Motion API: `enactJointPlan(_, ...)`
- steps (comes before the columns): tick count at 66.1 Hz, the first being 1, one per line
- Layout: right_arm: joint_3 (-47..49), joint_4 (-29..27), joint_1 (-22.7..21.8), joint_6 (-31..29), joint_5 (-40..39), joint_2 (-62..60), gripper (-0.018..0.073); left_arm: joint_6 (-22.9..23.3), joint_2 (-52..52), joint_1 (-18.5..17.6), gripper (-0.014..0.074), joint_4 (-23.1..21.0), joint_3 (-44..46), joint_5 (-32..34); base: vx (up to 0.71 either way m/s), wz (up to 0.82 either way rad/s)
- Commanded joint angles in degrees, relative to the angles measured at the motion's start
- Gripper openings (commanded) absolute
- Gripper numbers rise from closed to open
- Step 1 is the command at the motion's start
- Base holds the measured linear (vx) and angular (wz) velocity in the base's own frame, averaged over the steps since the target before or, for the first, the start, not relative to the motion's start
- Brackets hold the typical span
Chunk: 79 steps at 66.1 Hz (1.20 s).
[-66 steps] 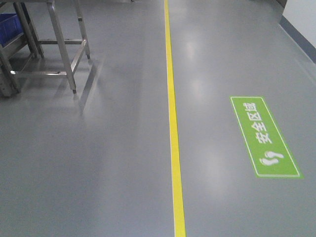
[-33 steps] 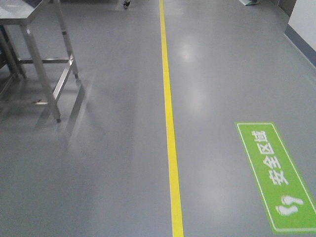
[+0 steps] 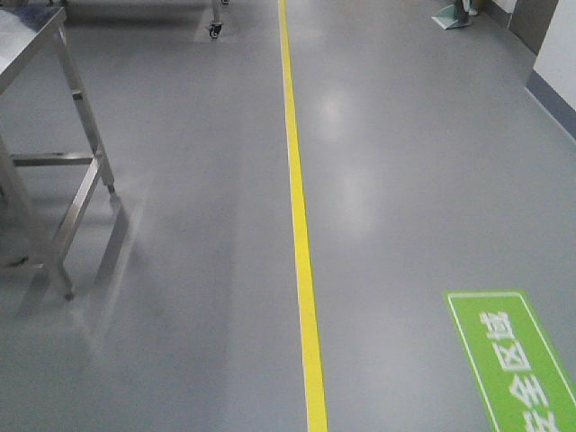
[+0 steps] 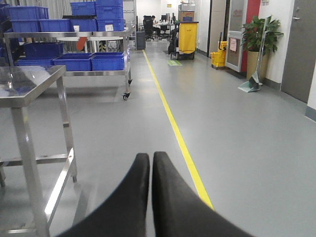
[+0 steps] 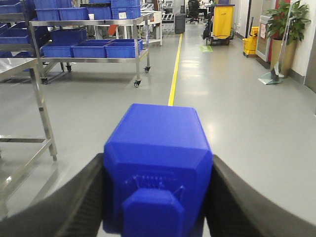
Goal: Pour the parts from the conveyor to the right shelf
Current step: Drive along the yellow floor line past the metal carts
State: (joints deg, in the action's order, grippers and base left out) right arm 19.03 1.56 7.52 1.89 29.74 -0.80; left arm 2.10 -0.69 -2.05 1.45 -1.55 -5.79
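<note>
One of the parts, a bright-blue plastic block (image 5: 157, 163) with a stud facing the camera, fills the lower middle of the right wrist view. My right gripper (image 5: 158, 170) is shut on it, a black finger (image 5: 74, 202) pressed against each side. In the left wrist view my left gripper (image 4: 150, 157) is shut with nothing between its black fingers, above bare grey floor. The conveyor is out of view. A wheeled steel rack (image 5: 94, 49) with blue bins stands far off at the left; I cannot tell whether it is the right shelf.
A steel table (image 3: 36, 54) stands close at the left, its legs (image 4: 29, 163) on the floor. A yellow floor line (image 3: 297, 225) runs straight ahead. A green floor sign (image 3: 513, 360) lies at the lower right. A yellow cleaning cart (image 4: 187, 37) and a potted plant (image 4: 261, 37) are far ahead.
The front view has advanced along the yellow line. The steel table and green sign have slid toward the bottom of the frame, and the blue bin at the left has dropped out of view.
</note>
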Motion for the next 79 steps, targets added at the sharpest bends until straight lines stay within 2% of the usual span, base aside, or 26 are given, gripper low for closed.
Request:
enactJointPlan(1,1.5,0.3,-0.3,-0.3,-4.8,0.5,-0.0005,0.4,-0.7,0.1,-0.0006,-0.4,1.1,4.5,0.82,0.00)
enactJointPlan(79,1.5,0.3,-0.3,-0.3,-4.6,0.5,-0.0005,0.4,-0.7,0.1,-0.0006,-0.4,1.1,4.5,0.79,0.04)
